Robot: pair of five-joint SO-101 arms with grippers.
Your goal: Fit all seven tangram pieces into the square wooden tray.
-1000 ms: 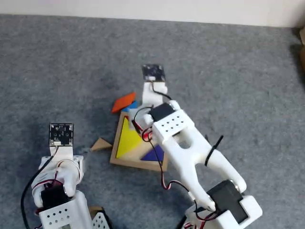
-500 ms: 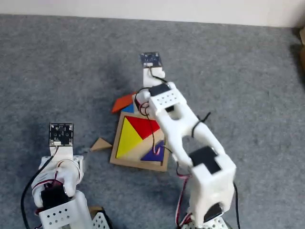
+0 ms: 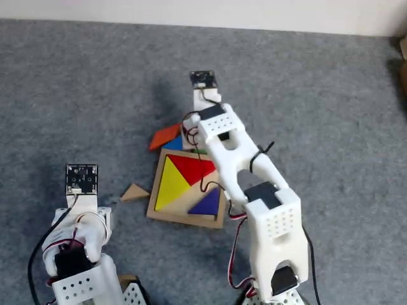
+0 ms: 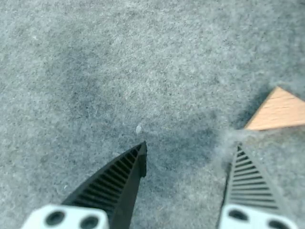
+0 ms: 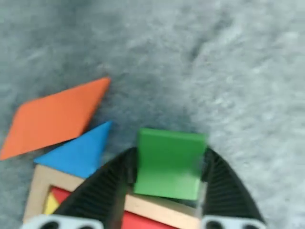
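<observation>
The green square is clamped in the right end effector, held at the far rim of the square wooden tray, half over the frame and half over the grey-covered counter. In the tray lie a yellow triangle, a red triangle and a purple triangle. The free space beside them is in plain view. At the tray's far corner a blue triangle rests against the rim, with an orange parallelogram just beyond it.

To seat the square well, the arm should probably carry it inward until it clears the rim. The wrist should then turn so the square's edges run parallel to the neighbouring pieces, and it should come down flat before the grip lets go. A tilted square would likely catch on the frame or nudge the blue triangle.

The left end effector, jaws apart and empty, hangs over bare counter just beside a plain wooden triangle.
</observation>
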